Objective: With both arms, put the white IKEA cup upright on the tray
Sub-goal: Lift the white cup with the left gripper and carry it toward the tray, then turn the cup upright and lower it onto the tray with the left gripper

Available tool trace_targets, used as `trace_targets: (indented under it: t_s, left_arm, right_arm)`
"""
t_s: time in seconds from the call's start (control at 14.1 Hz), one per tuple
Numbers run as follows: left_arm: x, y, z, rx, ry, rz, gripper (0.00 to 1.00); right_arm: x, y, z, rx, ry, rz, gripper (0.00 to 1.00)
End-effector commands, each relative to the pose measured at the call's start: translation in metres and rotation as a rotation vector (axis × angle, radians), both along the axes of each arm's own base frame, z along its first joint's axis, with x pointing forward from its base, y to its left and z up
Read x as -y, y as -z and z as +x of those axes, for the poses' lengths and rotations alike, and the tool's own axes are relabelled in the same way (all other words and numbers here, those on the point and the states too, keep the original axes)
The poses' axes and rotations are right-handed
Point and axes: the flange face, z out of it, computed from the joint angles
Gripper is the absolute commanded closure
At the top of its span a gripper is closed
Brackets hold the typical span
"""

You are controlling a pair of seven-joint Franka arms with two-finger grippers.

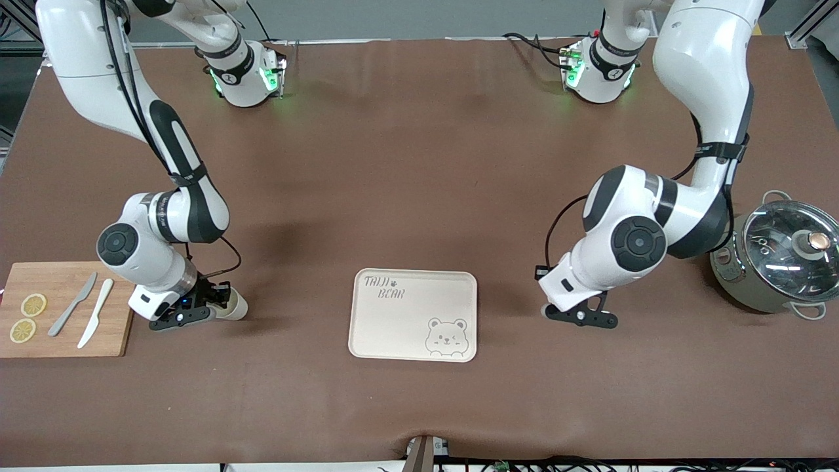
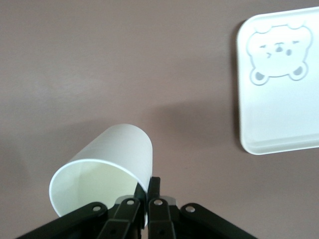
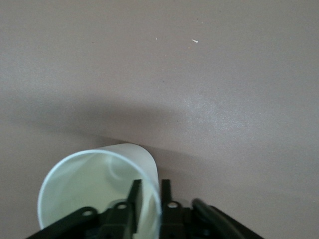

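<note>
- Two arms, two claws, and I count two cups.
- My right claw [image 3: 149, 185] is closing on the rim of a white cup [image 1: 234, 307] lying on its side beside the board [image 1: 118, 308].
- My left claw [image 2: 151, 181] pinches the rim of a second cup [image 2: 109, 154], held upright in the air, near the tray [image 1: 413, 321]; neither cup is on it.
- One tray, one pot [image 1: 773, 262], two knives [image 1: 73, 303] and two lemon slices [image 1: 33, 304] on the board.
- The table [image 1: 419, 164] is covered in plain brown.
- In the front view my left arm hides the second cup almost wholly.
</note>
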Motion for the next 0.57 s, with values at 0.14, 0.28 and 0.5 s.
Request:
trace_targets:
  t_s: [0.14,0.28,0.5]
  left_arm:
    - [0.067,0.017,0.001,0.009,0.000,-0.019,1.00]
    - [0.086,0.029,-0.003,0.027,0.008,-0.023,1.00]
    - [0.115,0.046,-0.008,0.034,0.002,-0.033,1.00]
  right_arm:
    - [0.001,-0.001,0.004,0.002,-0.013,0.006,1.00]
    - [0.001,-0.002,0.004,0.002,-0.013,0.007,1.00]
    - [0.001,-0.004,0.006,0.001,-0.010,0.009,1.00]
